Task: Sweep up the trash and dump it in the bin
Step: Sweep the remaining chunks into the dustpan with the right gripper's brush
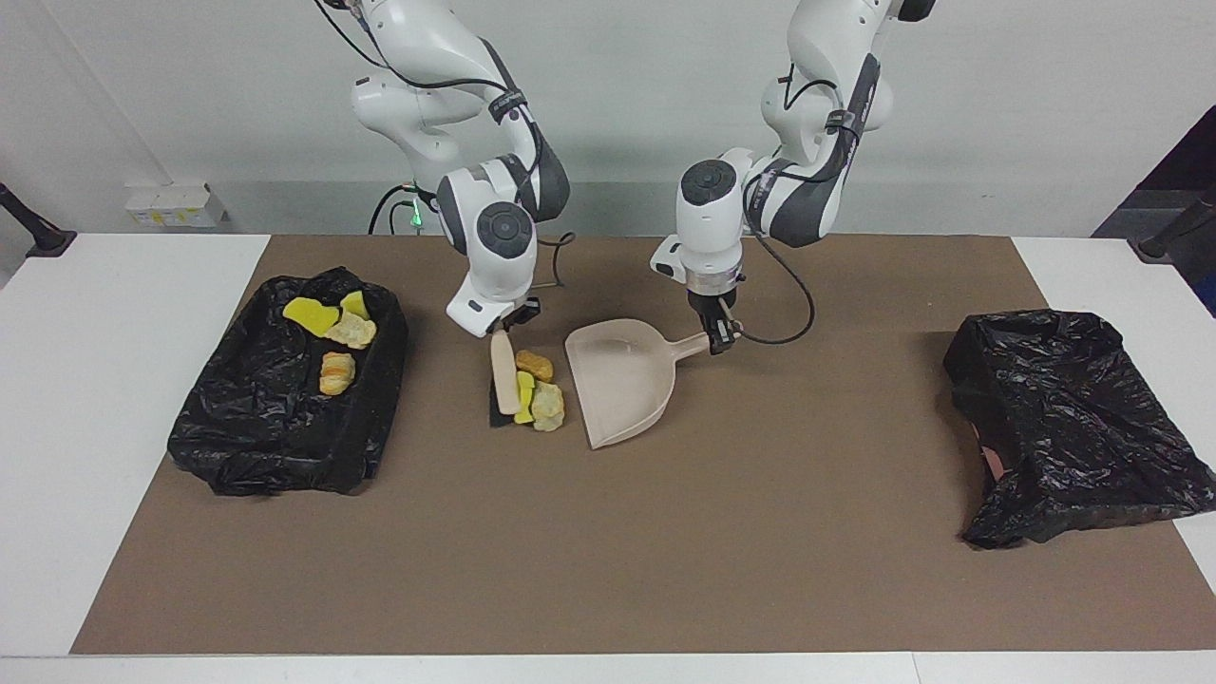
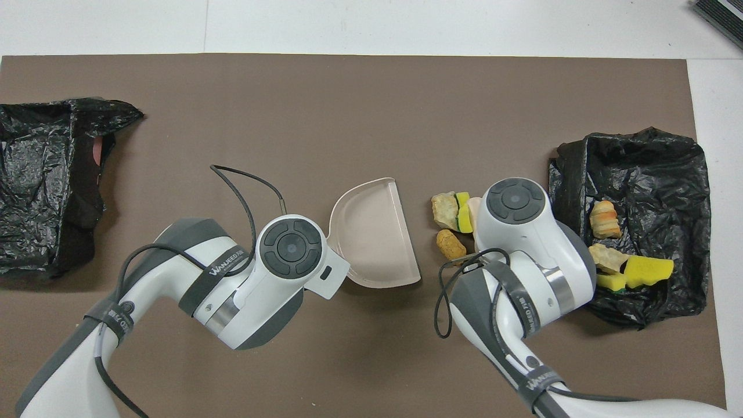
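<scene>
Three trash lumps lie together on the brown mat: an orange-brown piece (image 1: pixel 534 365), a yellow sponge chunk (image 1: pixel 524 394) and a pale beige bit (image 1: pixel 548 406). My right gripper (image 1: pixel 502 328) is shut on the handle of the beige brush (image 1: pixel 503 375), which stands against the lumps on the side toward the right arm's end. My left gripper (image 1: pixel 720 334) is shut on the handle of the beige dustpan (image 1: pixel 622 380), which rests on the mat with its open edge toward the lumps, a small gap apart. Several more lumps (image 1: pixel 336 372) lie in the black-bagged bin (image 1: pixel 275 465). In the overhead view the wrists hide both grippers.
A second black-bagged bin (image 1: pixel 1064 418) sits at the left arm's end of the mat, with no trash showing in it. A loose black cable (image 2: pixel 249 180) loops over the mat beside the left wrist. White table (image 1: pixel 95 380) surrounds the mat.
</scene>
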Action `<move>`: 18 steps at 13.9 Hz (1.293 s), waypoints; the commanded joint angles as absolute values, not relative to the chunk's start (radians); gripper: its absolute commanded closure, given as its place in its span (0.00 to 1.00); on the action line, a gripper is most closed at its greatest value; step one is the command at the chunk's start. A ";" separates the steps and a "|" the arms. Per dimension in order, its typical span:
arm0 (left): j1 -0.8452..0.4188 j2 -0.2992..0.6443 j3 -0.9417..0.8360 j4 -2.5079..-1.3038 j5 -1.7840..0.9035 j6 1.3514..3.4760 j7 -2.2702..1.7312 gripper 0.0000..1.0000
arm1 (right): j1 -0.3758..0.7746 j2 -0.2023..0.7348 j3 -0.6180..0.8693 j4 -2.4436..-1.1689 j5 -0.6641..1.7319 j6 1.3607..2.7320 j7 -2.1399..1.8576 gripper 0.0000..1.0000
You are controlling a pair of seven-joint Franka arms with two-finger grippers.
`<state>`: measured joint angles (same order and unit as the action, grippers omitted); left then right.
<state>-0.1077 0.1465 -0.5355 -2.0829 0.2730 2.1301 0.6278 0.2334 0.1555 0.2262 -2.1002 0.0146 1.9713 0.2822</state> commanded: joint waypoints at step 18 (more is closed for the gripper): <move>-0.046 0.123 -0.460 -2.109 0.166 2.247 0.937 1.00 | 0.232 -0.058 0.394 -2.036 0.092 1.687 0.586 1.00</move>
<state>-0.0683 0.1436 -0.4695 -2.0964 0.2337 2.2257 0.8478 0.2326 -0.0297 0.3622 -2.0210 0.1163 1.7078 0.5360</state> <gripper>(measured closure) 0.670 0.744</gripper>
